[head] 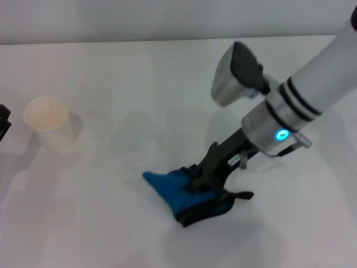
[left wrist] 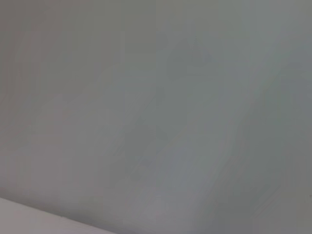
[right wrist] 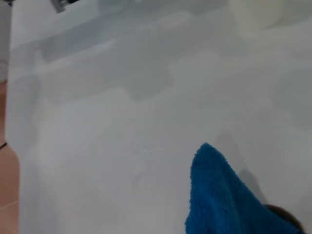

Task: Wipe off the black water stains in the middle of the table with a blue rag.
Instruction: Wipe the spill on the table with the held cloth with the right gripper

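Broadly, the white counter [head: 111, 223] fills the head view, smooth and pale, with a lighter wall behind its far edge. Across it from the right reaches the right arm [head: 312, 89], white with black rings and a lit blue-green dot near the wrist, angled down toward the middle of the counter. A white paper cup [head: 49, 124] stands upright far to the left, well apart from the arm and from the cloth, with nothing between them but bare surface. At the very left edge a dark sliver of the left end effector [head: 3, 123] shows, parked beside the cup; I cannot tell whether it is spread or closed. The right end effector [head: 207, 180] is pinching the blue rag [head: 177, 192], its black fingers pressed into the bunched cloth, which rests on the counter near the middle, one pointed corner sticking out to the left and black edging along its near side. In the right wrist view the rag [right wrist: 219, 195] rises as a fuzzy blue peak over plain counter. No black stain can be made out; where the rag lies it would cover one
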### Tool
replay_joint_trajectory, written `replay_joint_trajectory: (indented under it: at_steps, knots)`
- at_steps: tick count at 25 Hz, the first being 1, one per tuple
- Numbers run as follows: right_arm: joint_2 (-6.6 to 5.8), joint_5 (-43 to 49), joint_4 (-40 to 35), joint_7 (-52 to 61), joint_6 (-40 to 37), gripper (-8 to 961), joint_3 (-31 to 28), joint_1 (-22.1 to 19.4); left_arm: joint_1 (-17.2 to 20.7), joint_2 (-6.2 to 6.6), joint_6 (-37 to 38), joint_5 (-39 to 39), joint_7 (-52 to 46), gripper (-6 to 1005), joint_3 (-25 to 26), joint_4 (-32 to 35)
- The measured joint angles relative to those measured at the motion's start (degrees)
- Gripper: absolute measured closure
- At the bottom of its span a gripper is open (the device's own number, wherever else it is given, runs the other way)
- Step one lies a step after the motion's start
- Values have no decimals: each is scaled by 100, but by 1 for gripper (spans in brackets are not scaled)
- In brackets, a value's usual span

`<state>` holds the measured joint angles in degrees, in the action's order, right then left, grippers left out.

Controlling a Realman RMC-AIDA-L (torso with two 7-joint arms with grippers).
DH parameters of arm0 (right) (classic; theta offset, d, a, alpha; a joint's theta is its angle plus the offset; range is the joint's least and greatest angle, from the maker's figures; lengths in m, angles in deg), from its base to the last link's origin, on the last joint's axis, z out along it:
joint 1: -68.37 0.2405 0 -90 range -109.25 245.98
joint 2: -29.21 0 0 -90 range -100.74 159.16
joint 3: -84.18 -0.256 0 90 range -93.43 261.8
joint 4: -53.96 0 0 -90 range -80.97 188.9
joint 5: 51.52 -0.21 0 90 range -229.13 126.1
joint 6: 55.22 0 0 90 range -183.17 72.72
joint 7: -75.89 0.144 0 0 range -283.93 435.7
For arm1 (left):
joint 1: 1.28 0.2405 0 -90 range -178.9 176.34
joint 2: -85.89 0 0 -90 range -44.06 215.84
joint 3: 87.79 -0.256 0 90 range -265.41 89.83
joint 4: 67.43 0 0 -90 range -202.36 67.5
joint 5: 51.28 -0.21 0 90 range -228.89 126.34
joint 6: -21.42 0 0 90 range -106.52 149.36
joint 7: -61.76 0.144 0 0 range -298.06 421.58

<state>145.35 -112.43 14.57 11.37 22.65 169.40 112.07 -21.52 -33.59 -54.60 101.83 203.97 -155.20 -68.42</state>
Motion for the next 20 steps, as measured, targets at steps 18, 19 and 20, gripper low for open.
replay_joint_trajectory:
  at_steps: [18,19,20]
  knots:
    - [-3,-580,408,-100,-1265,865,667,-127,-76,4,17,-5,-1,108,0,3]
    - [-8,-617,408,-101,-1334,865,666,-146,-76,4,17,-5,-1,108,0,3]
    - [-9,-635,401,-100,-1407,865,666,-160,-76,4,17,-12,-1,108,-9,3]
